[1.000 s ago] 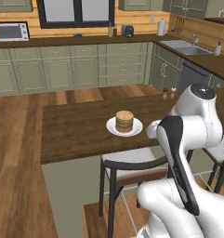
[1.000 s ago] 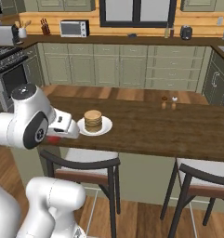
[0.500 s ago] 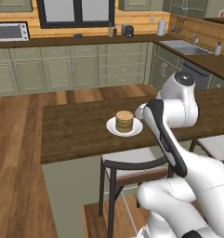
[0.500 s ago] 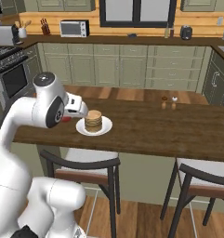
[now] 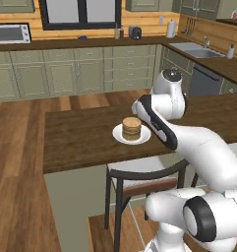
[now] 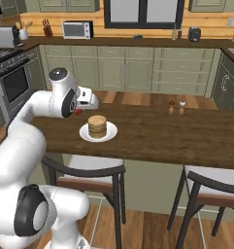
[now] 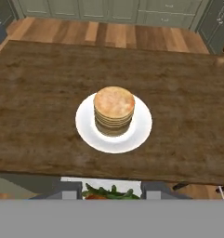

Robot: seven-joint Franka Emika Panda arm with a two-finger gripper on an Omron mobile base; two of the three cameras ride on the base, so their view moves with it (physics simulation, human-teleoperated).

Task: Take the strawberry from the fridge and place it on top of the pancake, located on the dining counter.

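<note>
White arm swung over | gripper (image 7: 111, 193) clamps strawberry (image 7: 97, 196) | pancake (image 7: 114, 110) closer

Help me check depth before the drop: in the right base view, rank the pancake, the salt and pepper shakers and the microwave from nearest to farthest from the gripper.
1. pancake, just right of the gripper, on its plate.
2. shakers, farther right along the dining counter.
3. microwave, on the back wall counter.

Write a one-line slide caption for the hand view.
Tool carrying a strawberry above a pancake stack on a white plate, dark wooden counter below.
</note>
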